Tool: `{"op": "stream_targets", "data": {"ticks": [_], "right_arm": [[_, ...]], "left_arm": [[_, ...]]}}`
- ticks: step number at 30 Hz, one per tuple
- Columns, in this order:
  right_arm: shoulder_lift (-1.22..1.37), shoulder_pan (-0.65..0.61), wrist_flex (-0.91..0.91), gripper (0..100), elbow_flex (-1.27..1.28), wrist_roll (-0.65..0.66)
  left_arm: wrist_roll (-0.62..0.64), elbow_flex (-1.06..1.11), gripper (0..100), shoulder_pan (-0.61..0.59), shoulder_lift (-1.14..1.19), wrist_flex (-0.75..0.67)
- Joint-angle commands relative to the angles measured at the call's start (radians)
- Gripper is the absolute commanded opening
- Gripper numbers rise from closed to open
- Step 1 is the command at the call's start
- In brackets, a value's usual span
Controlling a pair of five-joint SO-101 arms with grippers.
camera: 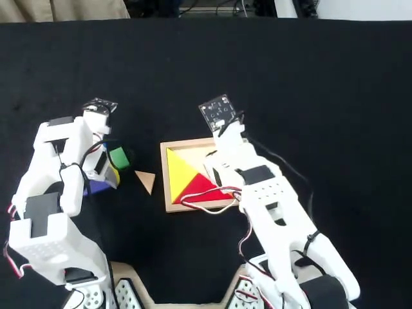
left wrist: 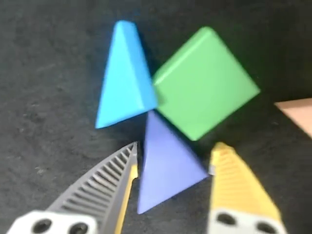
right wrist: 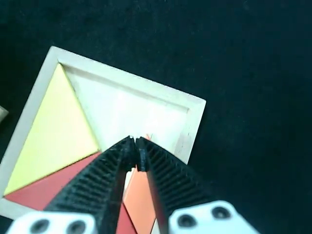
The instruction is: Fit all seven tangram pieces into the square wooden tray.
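The square wooden tray (camera: 165,183) lies mid-table and holds a yellow triangle (camera: 180,170) and a red triangle (camera: 205,187). In the right wrist view the tray (right wrist: 127,81) also holds an orange piece (right wrist: 140,200) beside the red triangle (right wrist: 53,189) and yellow triangle (right wrist: 53,131). My right gripper (right wrist: 136,141) hangs shut over the tray's bare floor, just above the orange piece. My left gripper (left wrist: 176,146) stands open with a finger close on each side of a purple triangle (left wrist: 165,168). A light blue triangle (left wrist: 124,78) and a green square (left wrist: 204,85) touch it.
A tan triangle (camera: 147,181) lies loose between the left cluster and the tray, and its corner (left wrist: 298,114) shows in the left wrist view. The black cloth stretches bare behind and to the right of the tray. Both arm bases stand at the near edge.
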Motion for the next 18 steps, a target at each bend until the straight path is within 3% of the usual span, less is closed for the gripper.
{"op": "stream_targets", "data": {"ticks": [1,11,18], "right_arm": [[0.001,0.02,-0.025,1.1,-0.007,0.0],[0.001,0.021,-0.025,1.1,-0.007,0.0],[0.001,0.021,-0.025,1.1,-0.008,0.0]], "left_arm": [[0.009,-0.028,15,0.025,0.0,0.003],[0.009,-0.027,14,0.03,-0.009,0.006],[0.014,-0.081,14,0.09,-0.009,0.169]]}}
